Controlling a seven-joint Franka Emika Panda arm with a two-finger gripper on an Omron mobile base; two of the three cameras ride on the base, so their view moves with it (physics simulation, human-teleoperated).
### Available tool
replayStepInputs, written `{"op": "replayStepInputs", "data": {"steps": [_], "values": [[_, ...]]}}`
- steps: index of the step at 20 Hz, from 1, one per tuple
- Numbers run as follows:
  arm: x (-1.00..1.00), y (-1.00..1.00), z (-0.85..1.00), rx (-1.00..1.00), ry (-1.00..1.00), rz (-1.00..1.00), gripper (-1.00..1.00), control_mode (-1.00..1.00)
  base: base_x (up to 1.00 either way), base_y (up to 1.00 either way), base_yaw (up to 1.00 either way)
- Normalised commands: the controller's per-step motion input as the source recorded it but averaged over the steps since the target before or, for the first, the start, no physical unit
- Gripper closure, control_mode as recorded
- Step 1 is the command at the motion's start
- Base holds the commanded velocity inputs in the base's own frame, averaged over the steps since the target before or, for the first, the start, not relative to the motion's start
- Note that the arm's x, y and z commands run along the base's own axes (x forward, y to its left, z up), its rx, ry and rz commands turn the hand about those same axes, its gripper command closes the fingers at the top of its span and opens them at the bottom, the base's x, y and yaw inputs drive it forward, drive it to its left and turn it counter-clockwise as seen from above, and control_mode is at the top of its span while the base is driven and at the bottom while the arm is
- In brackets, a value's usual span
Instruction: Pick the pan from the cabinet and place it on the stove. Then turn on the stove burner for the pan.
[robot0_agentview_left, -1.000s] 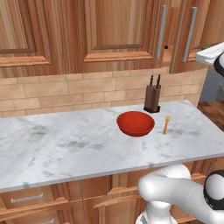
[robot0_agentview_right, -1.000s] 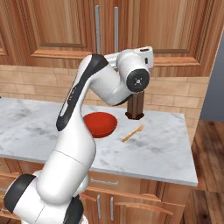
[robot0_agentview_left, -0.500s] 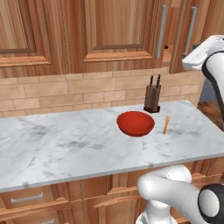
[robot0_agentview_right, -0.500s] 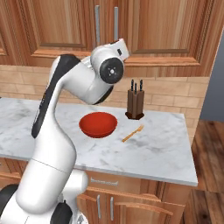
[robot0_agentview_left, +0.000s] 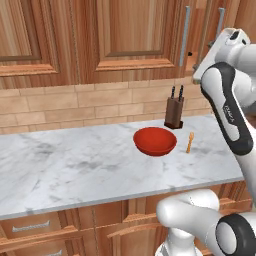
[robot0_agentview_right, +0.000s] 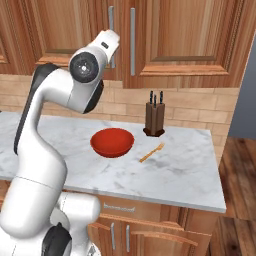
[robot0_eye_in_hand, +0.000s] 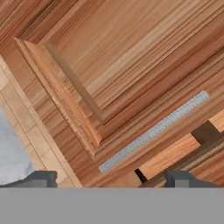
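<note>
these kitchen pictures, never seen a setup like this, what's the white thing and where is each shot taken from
The white thing is a robot arm on a driving base. Two pictures come from cameras behind it, left and right, looking over a marble counter. On it lie a red bowl, a knife block and a small wooden utensil. The third is shot from the hand: its gripper, open and holding nothing, points at the wooden cabinet with its silver bar handle.

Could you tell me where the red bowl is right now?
The bowl sits on the counter, just in front-left of the knife block.
</note>
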Motion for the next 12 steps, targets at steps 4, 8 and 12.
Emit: {"op": "replayStepInputs", "data": {"steps": [4, 8, 12], "values": [[0.29, 0.13, 0.00, -0.43, -0.01, -0.22, -1.00, -1.00, 0.00, 0.00, 0.00], [0.31, 0.06, 0.00, -0.36, 0.00, -0.28, -1.00, -1.00, 0.00, 0.00, 0.00], [0.27, 0.03, 0.00, -0.31, 0.00, -0.31, -1.00, -1.00, 0.00, 0.00, 0.00]]}}
